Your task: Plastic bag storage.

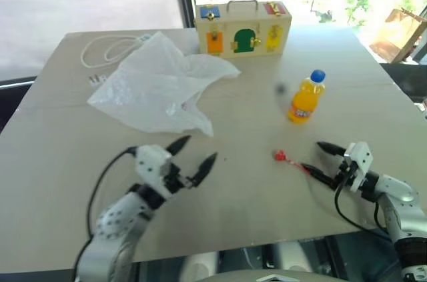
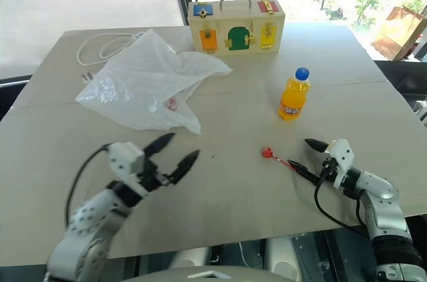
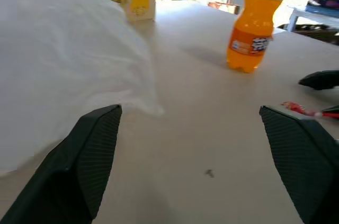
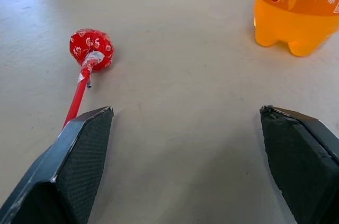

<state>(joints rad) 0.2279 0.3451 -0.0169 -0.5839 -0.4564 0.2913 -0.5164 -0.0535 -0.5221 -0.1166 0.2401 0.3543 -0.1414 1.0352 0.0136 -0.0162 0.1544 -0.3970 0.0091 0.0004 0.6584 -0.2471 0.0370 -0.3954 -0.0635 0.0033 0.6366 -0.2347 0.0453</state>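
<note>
Plastic bag (image 1: 157,85) crumpled, long axis diagonal

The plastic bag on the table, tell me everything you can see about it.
The plastic bag is thin, translucent white and crinkly, lying crumpled and loosely spread on the pale table, on the robot's left side. A small reddish mark shows on its near side. One corner reaches toward the yellow wooden latch box; a white cable lies just behind it. Nothing grips it: the left end effector is open, short of its near edge.
</note>
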